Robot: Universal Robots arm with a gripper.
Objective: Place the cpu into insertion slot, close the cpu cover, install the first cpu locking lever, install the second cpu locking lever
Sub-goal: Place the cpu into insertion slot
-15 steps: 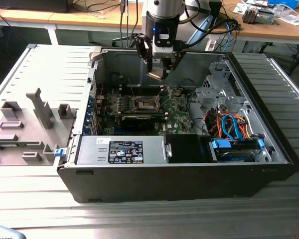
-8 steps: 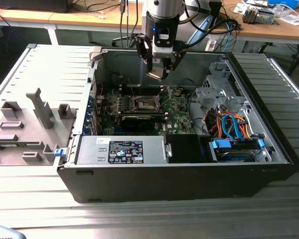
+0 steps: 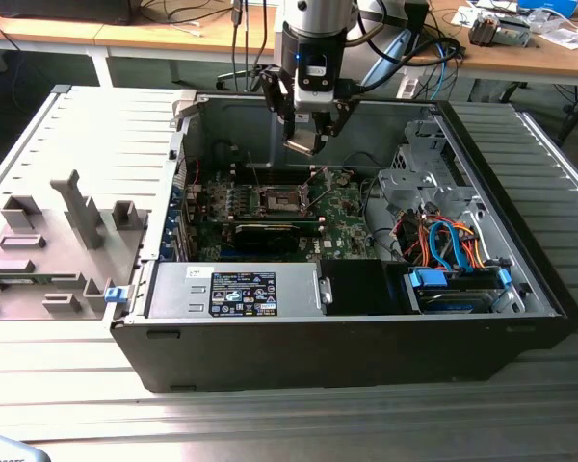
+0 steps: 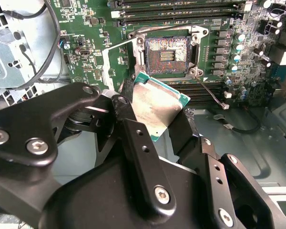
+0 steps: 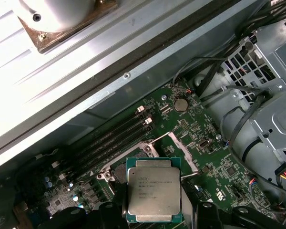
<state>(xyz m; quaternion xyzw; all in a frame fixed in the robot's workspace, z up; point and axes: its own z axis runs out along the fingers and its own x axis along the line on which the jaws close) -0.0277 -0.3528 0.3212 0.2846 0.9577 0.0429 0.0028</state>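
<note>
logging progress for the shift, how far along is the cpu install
Done: none of the steps; the insertion slot lies bare, the cpu cover raised. In hand: the gripper grips the cpu above the board. Left: seating it, closing the cover, both levers.

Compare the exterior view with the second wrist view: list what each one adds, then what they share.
The exterior view adds the whole open computer case, its power supply nearest the camera, the blue drive caddy at the exterior view's right, and the gripper hanging well above the green board. The second wrist view adds the insertion slot close up, its contact field bare, and the green rim around the cpu. Both show the cpu clamped in the gripper, above the insertion slot and not yet seated.
</note>
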